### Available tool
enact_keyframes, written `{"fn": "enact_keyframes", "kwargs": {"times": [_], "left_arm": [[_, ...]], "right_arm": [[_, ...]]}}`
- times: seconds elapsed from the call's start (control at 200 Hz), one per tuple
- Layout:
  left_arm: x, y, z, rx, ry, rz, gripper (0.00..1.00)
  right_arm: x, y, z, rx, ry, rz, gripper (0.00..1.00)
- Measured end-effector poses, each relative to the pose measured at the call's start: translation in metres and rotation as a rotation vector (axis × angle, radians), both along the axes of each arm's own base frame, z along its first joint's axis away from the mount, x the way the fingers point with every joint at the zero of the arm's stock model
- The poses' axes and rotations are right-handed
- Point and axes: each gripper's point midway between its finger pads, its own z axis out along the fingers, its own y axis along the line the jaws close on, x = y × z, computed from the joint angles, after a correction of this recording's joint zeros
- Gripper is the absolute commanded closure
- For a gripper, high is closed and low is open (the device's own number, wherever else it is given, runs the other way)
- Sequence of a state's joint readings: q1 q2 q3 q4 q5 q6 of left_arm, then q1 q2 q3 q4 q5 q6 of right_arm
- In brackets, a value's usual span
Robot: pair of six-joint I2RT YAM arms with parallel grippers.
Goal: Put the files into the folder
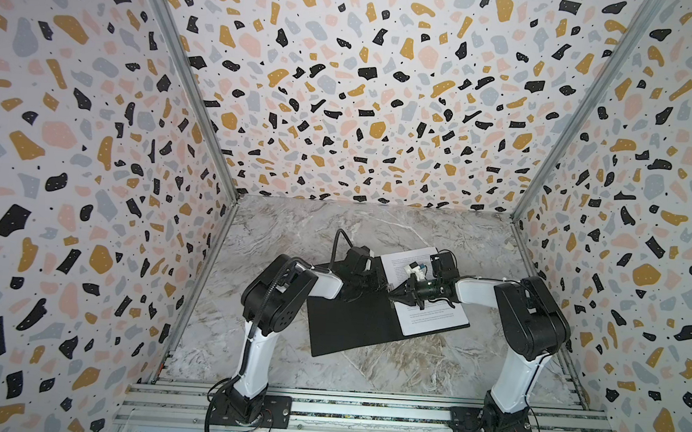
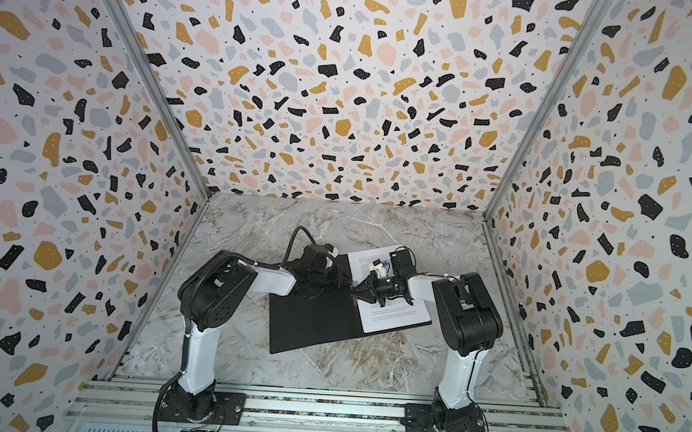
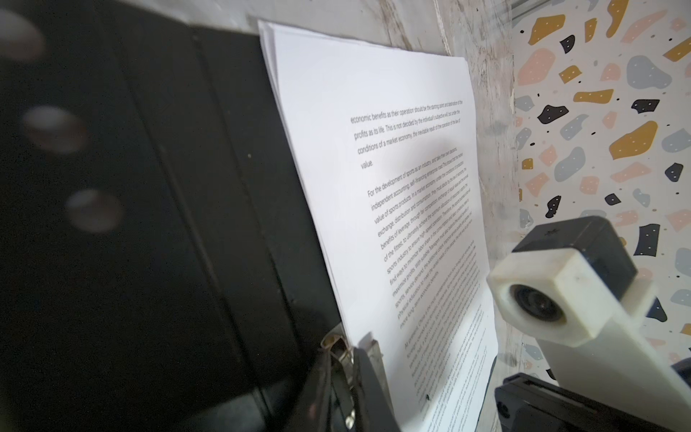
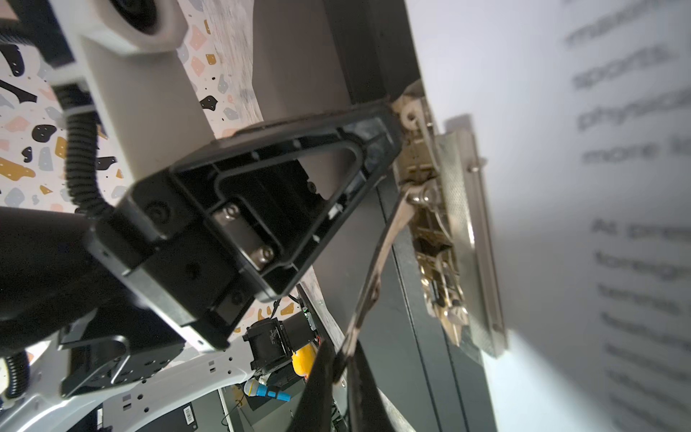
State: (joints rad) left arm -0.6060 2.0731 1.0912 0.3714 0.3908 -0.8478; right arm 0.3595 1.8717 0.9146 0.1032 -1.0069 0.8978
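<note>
Marble table (image 1: 408,367): folder (image 1: 349,325) lies open at centre, black inside up. Files (image 1: 399,262) are stacked on its right half, printed text uppermost, left edge at the spine clip (image 4: 460,209). Left gripper (image 3: 346,359) is nearly closed, nipping the clip's metal. Right gripper (image 4: 342,368) is pressed together on the raised clip lever (image 4: 381,254).

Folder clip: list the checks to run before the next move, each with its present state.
1. Files lie inside the open folder, beside its spine: ok.
2. Right fingers shut on the raised clip lever: ok.
3. Left fingers closed on the end of the clip: ok.
4. Sheet edges tucked under the clip plate: cannot tell.
5. Stack squared: edges fan out at one corner in the left wrist view, not ok.
</note>
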Motion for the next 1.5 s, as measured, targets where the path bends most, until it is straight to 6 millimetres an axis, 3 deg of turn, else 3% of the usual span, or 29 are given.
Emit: {"fn": "enact_keyframes", "kwargs": {"times": [0.13, 0.966, 1.251, 1.497], "left_arm": [[0.0, -0.001, -0.001, -0.009, 0.0, -0.008, 0.84], [0.001, -0.009, -0.001, -0.061, -0.008, -0.048, 0.84], [0.001, -0.01, -0.001, -0.067, -0.007, -0.049, 0.84], [0.002, -0.01, -0.001, -0.071, -0.002, -0.042, 0.84]], "right_arm": [[-0.008, -0.006, -0.01, -0.012, 0.023, -0.008, 1.0], [-0.009, -0.027, -0.044, -0.099, -0.175, 0.053, 1.0], [-0.009, -0.027, -0.046, -0.115, -0.197, 0.07, 1.0], [-0.008, -0.026, -0.047, -0.139, -0.171, 0.072, 0.91]]}}
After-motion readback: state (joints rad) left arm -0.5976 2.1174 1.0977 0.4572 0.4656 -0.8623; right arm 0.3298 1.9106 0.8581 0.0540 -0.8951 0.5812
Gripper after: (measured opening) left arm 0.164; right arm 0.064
